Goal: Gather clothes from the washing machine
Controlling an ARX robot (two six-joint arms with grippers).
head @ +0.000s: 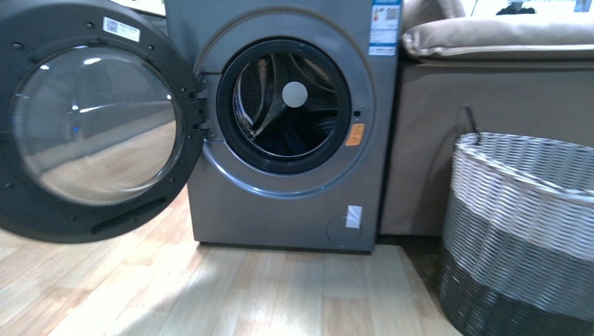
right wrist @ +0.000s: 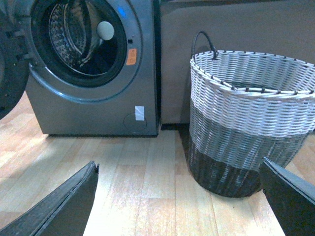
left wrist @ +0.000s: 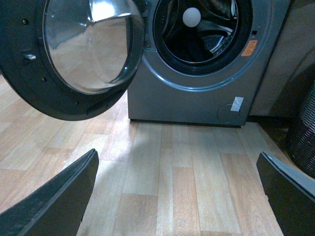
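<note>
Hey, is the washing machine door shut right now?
No, the washing machine door is swung wide open to the left in the front view, leaving the drum exposed.

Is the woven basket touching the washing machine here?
Apart. The right wrist view shows the basket standing clear of the washing machine, with a strip of wooden floor and brown upholstery visible between them.

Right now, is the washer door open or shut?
Open: the door is swung wide to the left of the washer, leaving the porthole clear and the drum exposed.
</note>
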